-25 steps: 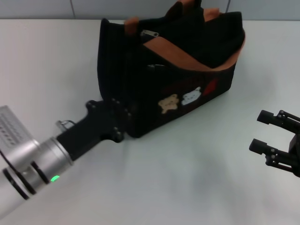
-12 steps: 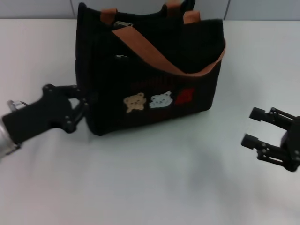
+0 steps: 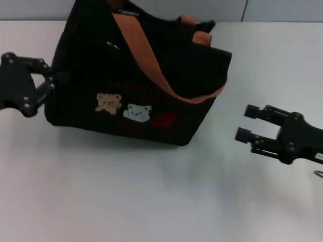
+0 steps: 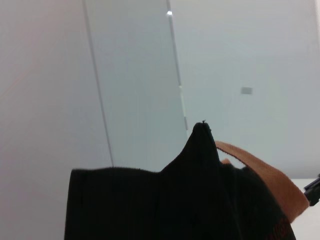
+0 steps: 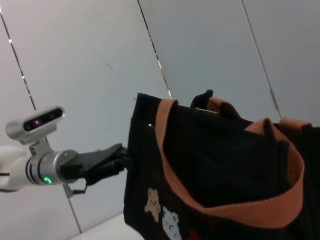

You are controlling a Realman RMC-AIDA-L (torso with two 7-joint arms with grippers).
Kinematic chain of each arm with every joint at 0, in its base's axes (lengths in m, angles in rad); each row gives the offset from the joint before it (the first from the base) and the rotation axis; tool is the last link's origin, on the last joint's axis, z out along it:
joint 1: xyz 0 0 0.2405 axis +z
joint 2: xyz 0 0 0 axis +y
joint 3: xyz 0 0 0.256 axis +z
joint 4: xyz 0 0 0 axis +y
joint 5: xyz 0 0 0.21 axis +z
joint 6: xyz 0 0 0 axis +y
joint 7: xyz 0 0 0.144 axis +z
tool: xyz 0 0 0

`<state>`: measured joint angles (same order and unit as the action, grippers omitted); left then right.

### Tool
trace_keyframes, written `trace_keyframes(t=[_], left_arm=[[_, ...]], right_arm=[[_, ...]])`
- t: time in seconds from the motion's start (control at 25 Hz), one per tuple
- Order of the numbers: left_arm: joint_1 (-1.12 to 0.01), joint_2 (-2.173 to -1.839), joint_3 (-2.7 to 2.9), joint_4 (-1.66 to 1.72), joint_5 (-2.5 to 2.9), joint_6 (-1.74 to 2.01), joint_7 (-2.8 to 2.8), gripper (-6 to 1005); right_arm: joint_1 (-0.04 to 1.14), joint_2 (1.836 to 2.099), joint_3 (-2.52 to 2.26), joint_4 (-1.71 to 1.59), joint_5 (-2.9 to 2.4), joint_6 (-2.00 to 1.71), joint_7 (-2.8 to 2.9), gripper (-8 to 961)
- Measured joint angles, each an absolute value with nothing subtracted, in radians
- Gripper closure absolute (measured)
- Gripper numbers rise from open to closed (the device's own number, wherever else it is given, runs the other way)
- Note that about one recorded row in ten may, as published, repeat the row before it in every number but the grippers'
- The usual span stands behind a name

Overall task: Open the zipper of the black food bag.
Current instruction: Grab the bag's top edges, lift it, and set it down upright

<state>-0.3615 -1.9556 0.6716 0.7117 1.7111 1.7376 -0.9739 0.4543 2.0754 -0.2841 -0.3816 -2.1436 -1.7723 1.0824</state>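
Note:
The black food bag (image 3: 101,70) is tilted, its left end lifted off the white table, with its bear patches (image 3: 123,107) and red mark facing me and its orange-brown strap (image 3: 151,65) draped over the front. At its top far edge shows a small silver pull tab (image 3: 129,13) of the zipper; the zipper line itself is mostly hidden. My left gripper (image 3: 49,79) is shut on the bag's left end; the right wrist view shows it (image 5: 117,159) against that end. The left wrist view shows black fabric (image 4: 175,200), the strap and the pale wall behind. My right gripper (image 3: 246,123) hangs open to the right of the bag, apart from it.
The white table (image 3: 151,201) stretches in front of the bag and to its right, beneath my right gripper. A pale panelled wall (image 3: 272,10) runs along the table's far edge, just behind the bag.
My left gripper has drawn back to the left, and the bag has shifted left and tilted with it. My right gripper has moved left, closer to the bag.

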Motion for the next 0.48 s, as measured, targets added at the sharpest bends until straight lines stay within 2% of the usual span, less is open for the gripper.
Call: trace_keyframes(t=[0.2, 0.48], left_arm=[[-0.374, -1.961, 0.67, 0.855, 1.709, 1.81, -1.026, 916], [-0.41, -2.001, 0.674, 1.029, 1.7, 1.906, -1.093, 917]], right_arm=[[0.515, 2.078, -0.375, -0.312, -2.145, -1.713, 1.094, 206], [0.65, 2.086, -0.485, -0.141, -2.144, -1.561, 1.091, 207]])
